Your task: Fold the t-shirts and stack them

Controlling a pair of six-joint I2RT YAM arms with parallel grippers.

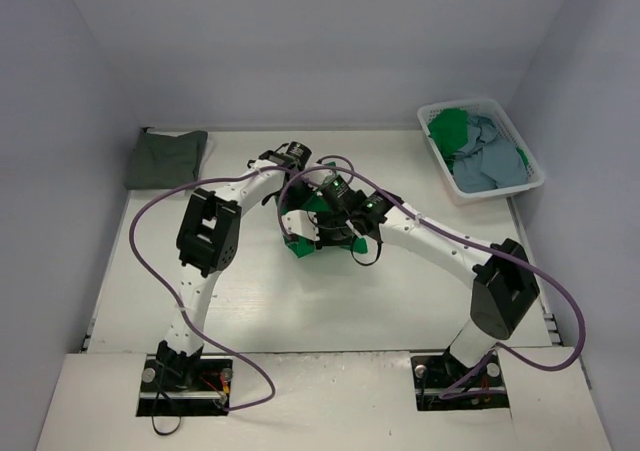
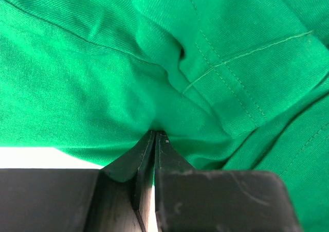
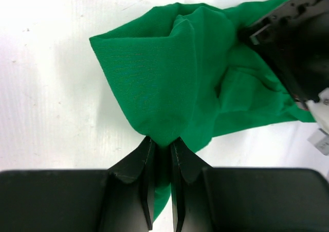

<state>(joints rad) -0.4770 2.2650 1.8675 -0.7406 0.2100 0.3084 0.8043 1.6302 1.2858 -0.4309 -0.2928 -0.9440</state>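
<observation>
Two grippers [image 2: 155, 135] [image 3: 162, 142] pinching green t-shirt [image 3: 154, 72] (bunched up).

The left arm [image 1: 210, 236] and right arm [image 1: 450, 246] are crowding the middle of the surface [image 1: 300, 311], with the left pincer [image 2: 155, 135] and right pincer [image 3: 162, 144] both clamping the green t-shirt [image 1: 301, 248]. A dark t-shirt [image 1: 165, 158] is filling the far left corner, a white basket [image 1: 466, 103] the far right. Bare surface is lying along the near edge.

Left hand [image 2: 156, 135] pinched tight on bright green t-shirt [image 2: 103, 72] — stitched hem, bunched folds
</observation>
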